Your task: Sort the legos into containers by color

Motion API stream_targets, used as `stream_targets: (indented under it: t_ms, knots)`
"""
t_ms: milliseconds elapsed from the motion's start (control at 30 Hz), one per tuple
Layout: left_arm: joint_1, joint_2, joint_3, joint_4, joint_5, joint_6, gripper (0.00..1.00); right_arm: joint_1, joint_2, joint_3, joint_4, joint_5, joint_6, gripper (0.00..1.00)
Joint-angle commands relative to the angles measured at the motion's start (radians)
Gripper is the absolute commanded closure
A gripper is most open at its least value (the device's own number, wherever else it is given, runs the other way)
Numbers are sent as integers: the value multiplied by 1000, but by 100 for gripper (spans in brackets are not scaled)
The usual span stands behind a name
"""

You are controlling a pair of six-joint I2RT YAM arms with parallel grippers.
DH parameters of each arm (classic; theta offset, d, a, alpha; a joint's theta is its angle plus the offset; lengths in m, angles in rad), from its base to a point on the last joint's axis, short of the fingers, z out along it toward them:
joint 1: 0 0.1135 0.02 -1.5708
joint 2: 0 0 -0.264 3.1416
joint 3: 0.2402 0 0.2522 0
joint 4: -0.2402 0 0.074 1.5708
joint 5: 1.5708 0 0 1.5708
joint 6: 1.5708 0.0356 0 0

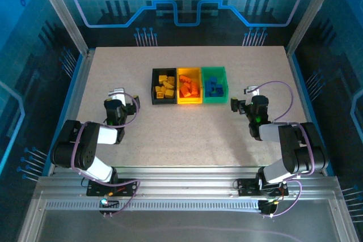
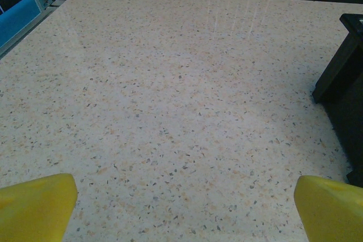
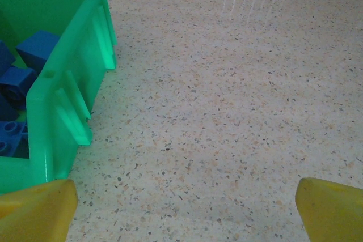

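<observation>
Your left gripper [image 2: 182, 211] and right gripper [image 3: 184, 211] sit open, empty; yellow plastic bricks [image 1: 165, 87] lie in the black plastic bin [image 1: 154, 86], orange bricks [image 1: 189, 88] in the yellow bin [image 1: 189, 102], blue bricks [image 1: 214, 86] in the green bin [image 1: 224, 83], so it looks sorted and you just scan for strays.

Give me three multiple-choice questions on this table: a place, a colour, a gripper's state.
1. Which bin is in the middle? A black, B yellow, C green.
2. What colour are the bricks in the green bin? A orange, B yellow, C blue.
3. How is the right gripper? A open, empty, B shut on a brick, C shut on a bin.
B: the yellow bin sits between the black bin and the green one. C: they are blue. A: its fingers stand apart over bare table.
</observation>
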Motion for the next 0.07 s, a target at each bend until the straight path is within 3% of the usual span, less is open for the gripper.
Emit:
stream_targets:
  t_ms: [0,33]
  knots:
    - [5,7,21,28,17,7,1,-12,5,4,52,-8,-19,0]
    - [5,8,21,28,18,7,1,-12,5,5,52,-8,-19,0]
